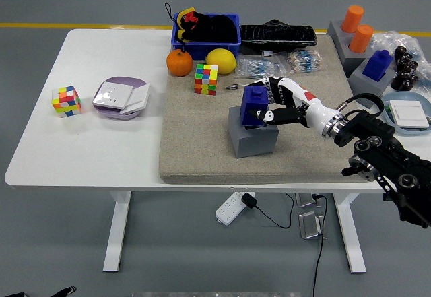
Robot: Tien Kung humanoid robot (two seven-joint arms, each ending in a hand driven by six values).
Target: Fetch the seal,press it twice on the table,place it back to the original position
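1. Lab or robot test space; grey sealed floor with yellow line (81, 25) marked across it
2. White height-adjustable table (101, 155); power strip (229, 210) and cables hanging under it
3. Felt mat (202, 149) crowded with test props; puzzle cubes (206, 79), fruit, blue bin (182, 41)
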